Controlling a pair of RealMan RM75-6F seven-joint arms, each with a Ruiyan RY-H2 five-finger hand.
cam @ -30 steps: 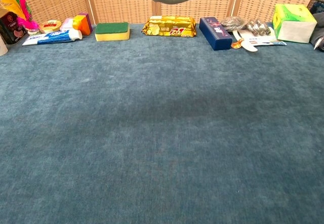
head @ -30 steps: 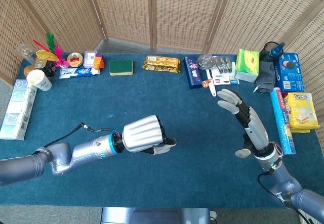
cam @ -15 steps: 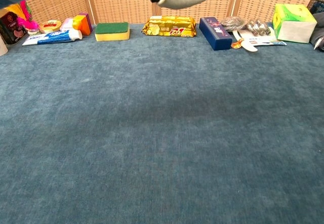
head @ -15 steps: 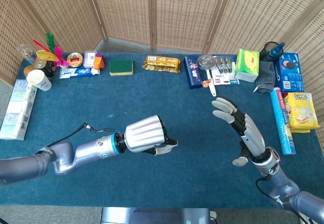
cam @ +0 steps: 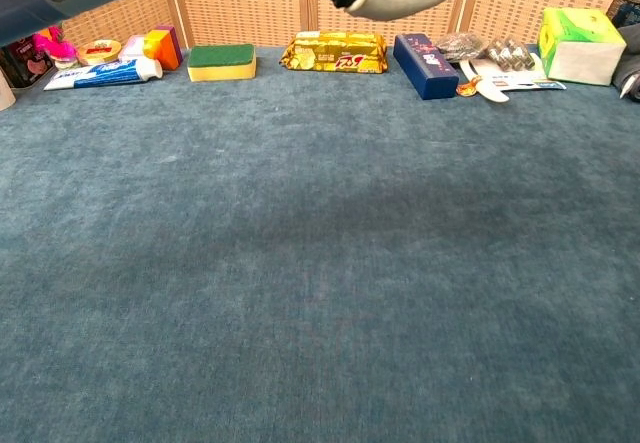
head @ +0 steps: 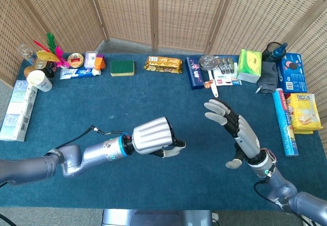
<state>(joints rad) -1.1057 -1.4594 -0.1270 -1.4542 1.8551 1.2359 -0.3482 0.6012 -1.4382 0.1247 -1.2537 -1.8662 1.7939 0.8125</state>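
Blue carpeted table (head: 102, 108): both hands have drifted toward its middle, well short of the goods along the far edge. Left hand (head: 156, 137) stays curled, holding nothing; right hand (head: 232, 129), nearest the navy box (head: 194, 73), is spread, empty.

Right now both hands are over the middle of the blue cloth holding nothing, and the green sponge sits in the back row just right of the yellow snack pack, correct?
Not quite. In the head view the green sponge lies left of the yellow snack pack, not right. The rest holds: the left hand and right hand hold nothing over the blue cloth.
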